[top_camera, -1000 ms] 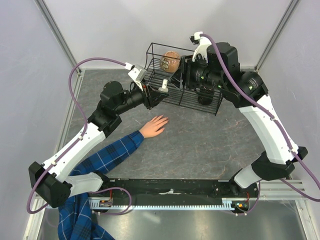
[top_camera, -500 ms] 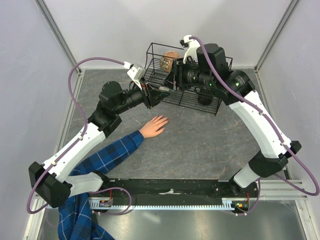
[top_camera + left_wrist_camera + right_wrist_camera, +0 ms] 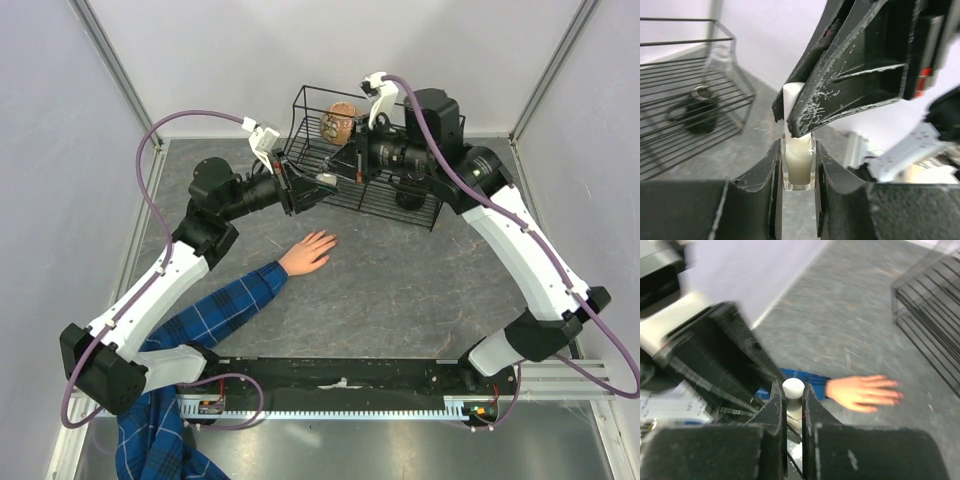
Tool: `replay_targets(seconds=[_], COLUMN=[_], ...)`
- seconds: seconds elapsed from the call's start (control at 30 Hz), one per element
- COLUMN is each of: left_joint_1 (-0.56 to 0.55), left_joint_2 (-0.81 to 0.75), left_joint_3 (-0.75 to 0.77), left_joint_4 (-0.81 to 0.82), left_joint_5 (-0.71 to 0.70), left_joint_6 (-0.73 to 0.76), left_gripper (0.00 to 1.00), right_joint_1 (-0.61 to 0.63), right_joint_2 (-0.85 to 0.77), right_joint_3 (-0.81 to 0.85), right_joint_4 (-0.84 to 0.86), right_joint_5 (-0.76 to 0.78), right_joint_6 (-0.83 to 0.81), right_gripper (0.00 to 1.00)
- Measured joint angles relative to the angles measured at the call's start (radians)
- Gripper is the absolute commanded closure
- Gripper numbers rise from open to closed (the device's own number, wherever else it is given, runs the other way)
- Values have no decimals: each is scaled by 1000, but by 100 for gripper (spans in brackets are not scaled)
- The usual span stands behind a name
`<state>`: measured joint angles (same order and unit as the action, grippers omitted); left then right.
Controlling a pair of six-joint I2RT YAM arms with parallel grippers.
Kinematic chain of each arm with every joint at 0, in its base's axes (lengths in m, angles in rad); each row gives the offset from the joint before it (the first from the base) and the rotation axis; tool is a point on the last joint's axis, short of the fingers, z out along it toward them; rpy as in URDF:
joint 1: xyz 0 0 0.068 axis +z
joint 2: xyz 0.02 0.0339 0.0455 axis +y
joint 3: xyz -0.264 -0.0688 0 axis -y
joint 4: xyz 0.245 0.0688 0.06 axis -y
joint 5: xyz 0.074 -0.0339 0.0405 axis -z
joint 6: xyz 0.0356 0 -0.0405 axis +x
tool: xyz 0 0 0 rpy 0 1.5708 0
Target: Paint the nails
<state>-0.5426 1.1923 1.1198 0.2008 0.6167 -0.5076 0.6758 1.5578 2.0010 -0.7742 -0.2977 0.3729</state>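
Note:
A light skin-coloured hand (image 3: 310,250) with a blue plaid sleeve (image 3: 215,310) lies palm down on the grey table. Its nails (image 3: 333,240) are too small to make out. The hand also shows in the right wrist view (image 3: 865,392). My left gripper (image 3: 318,186) is shut on a small clear bottle (image 3: 799,162) of pale liquid and holds it in the air beyond the hand. My right gripper (image 3: 345,172) is shut on the bottle's white cap (image 3: 793,388). The cap also shows in the left wrist view (image 3: 791,100).
A black wire basket (image 3: 370,150) stands at the back, right behind both grippers. It holds a brown round object (image 3: 340,123) and a dark jar (image 3: 408,197). The plaid sleeve runs to the near left edge.
My right gripper has moved left from the basket to the bottle and closed on its cap. My left gripper has shifted slightly with the bottle. The hand has not moved.

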Motion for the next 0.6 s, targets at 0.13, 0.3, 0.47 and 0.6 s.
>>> replay_targets(seconds=[0.13, 0.3, 0.47, 0.6], left_joint_1=[35, 37, 39, 38], left_joint_2=[8, 33, 21, 2], left_joint_3=[-12, -13, 11, 61], left_joint_4=[162, 485, 490, 279], left_joint_5=[180, 401, 454, 359], left_joint_6=[-154, -406, -441, -286], left_gripper=[98, 98, 98, 98], right_joint_1=[-54, -90, -92, -84], right_joint_2=[-109, -229, -223, -204], right_joint_3=[-179, -412, -441, -341], right_joint_4=[224, 660, 801, 570], right_joint_5=[-261, -576, -672, -571], right_joint_6=[-25, 148, 211, 127], right_gripper=[100, 100, 65, 22])
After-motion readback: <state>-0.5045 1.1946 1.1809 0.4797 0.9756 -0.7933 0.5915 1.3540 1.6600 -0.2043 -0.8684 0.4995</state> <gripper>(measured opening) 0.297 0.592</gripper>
